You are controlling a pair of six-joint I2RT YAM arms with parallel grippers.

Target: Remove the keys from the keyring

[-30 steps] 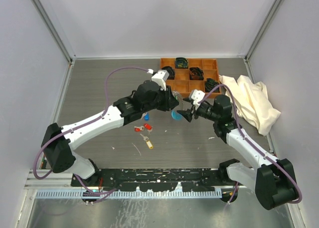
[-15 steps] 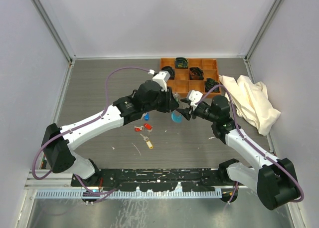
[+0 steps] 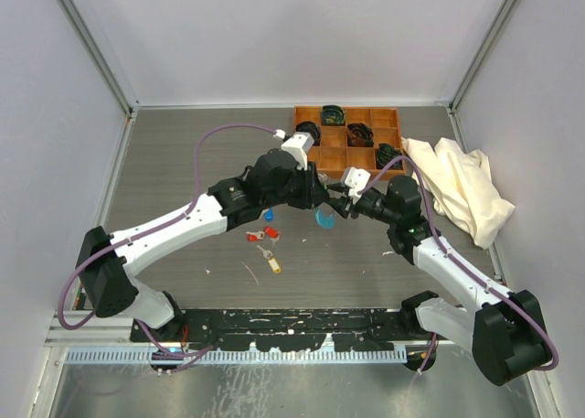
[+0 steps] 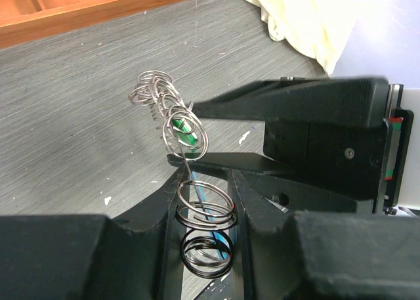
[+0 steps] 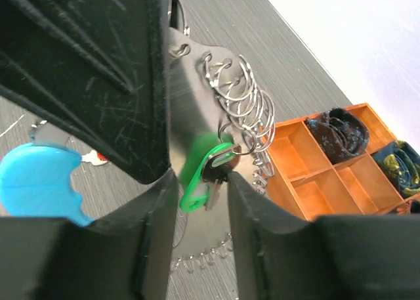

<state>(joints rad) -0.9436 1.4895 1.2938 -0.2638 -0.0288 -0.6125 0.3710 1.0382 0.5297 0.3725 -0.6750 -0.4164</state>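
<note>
The keyring [image 4: 164,96] is a flat silvery plate with small wire rings along its edge. My left gripper [image 3: 320,197] is shut on it and holds it above the table; in the left wrist view the rings sit pinched between its fingers [image 4: 207,182]. The keyring's light-blue segment [image 3: 324,219] hangs below and also shows in the right wrist view [image 5: 39,182]. A green-tagged key [image 5: 203,172] hangs from the plate [image 5: 243,109]. My right gripper [image 3: 340,203] is open, with its fingers on either side of that key [image 4: 186,130]. Red-tagged [image 3: 254,237], blue-tagged [image 3: 268,214] and yellow-tagged [image 3: 272,264] keys lie on the table.
An orange compartment tray [image 3: 347,116] holding dark items stands at the back right and shows in the right wrist view [image 5: 328,162]. A cream cloth [image 3: 462,185] lies right of it. The two grippers are nearly tip to tip.
My right gripper has been closing and now straddles the green-tagged key. The left arm has hardly moved.
</note>
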